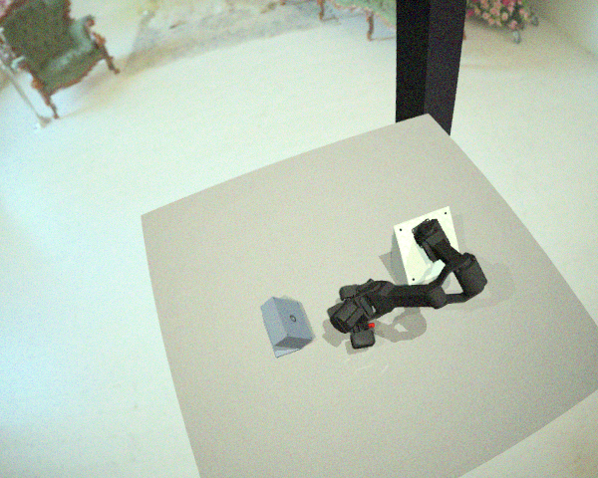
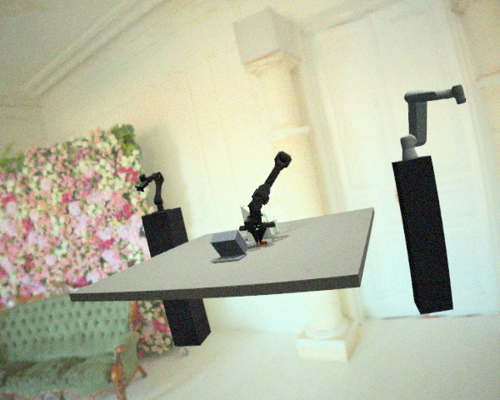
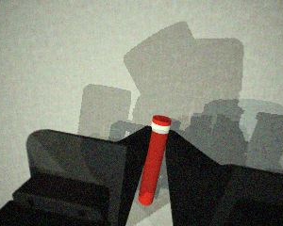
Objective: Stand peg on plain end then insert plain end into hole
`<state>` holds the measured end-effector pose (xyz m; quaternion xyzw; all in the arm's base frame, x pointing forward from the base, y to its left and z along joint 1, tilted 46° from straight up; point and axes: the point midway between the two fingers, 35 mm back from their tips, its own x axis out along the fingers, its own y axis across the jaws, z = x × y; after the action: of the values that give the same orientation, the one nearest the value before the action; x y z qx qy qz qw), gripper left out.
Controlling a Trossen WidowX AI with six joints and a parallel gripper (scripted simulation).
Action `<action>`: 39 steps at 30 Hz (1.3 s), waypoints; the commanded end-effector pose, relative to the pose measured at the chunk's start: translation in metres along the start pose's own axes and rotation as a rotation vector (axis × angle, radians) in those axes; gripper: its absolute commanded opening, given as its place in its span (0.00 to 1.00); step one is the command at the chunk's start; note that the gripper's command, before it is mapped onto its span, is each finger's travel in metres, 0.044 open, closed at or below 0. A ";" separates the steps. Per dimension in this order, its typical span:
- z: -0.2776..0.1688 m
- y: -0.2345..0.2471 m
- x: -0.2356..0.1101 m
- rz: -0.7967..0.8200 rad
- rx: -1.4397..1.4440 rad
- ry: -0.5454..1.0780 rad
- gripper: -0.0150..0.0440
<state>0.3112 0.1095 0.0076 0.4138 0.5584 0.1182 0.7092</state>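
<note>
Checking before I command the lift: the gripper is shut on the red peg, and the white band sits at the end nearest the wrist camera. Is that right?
Yes. The gripper is shut on the red peg, and the white band sits at the end nearest the camera, as the wrist view shows; the plain end is farthest.

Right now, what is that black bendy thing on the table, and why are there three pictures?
It is a robot arm. One picture looks down from above, one from the side across the room, and one from a camera on the arm's hand. Its gripper is shut on a red peg with a white band near the end closest to the hand's camera. On the table there is also a grey sloped block with one hole in its face.
</note>
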 end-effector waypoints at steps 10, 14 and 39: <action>-0.004 0.001 -0.009 0.000 -0.001 -0.119 0.34; -0.006 0.001 -0.011 0.000 0.000 -0.154 0.34; -0.017 0.000 -0.023 0.000 0.001 -0.370 0.34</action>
<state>0.2896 0.1042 0.0205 0.4266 0.4324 0.0459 0.7931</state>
